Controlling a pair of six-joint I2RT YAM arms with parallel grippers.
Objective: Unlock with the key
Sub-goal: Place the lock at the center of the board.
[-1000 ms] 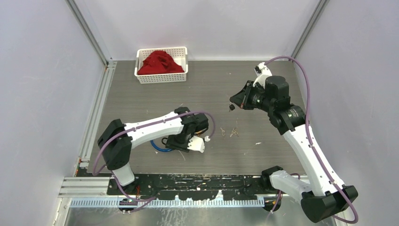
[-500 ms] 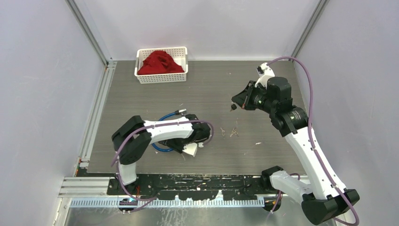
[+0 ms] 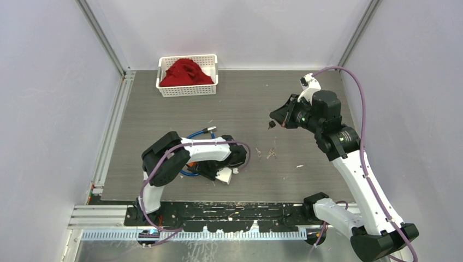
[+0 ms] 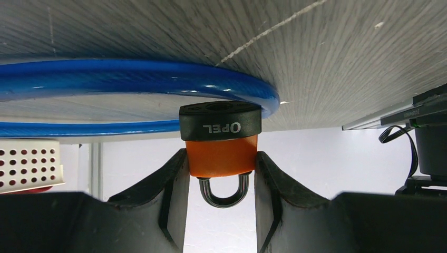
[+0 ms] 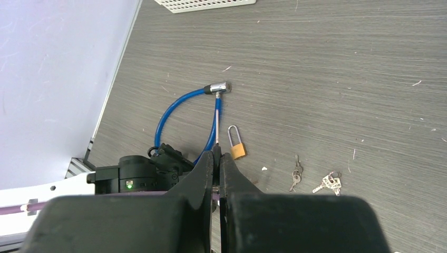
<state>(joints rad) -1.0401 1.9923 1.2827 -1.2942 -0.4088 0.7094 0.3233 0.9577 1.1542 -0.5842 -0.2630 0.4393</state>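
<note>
My left gripper point(image 4: 221, 158) is shut on an orange padlock point(image 4: 221, 154) with a black end cap; its steel shackle shows between the fingers. A blue cable point(image 4: 132, 74) runs just beyond it. In the top view the left gripper point(image 3: 215, 173) sits low at the table by the cable loop point(image 3: 192, 135). My right gripper point(image 3: 275, 117) is raised at the right and shut on a small key point(image 3: 269, 125). In the right wrist view the key's thin blade point(image 5: 216, 138) sticks out between the shut fingers point(image 5: 208, 168).
A brass padlock point(image 5: 237, 149) lies on the table beside the cable's metal end point(image 5: 219, 87). Two loose key bunches point(image 3: 271, 154) point(image 3: 258, 152) lie mid-table. A white basket point(image 3: 162, 90) with red cloth stands at the back left. Small debris is scattered about.
My left arm has folded, its elbow swinging right while the gripper stays low by the cable. The right arm with the key has drifted slightly right.
</note>
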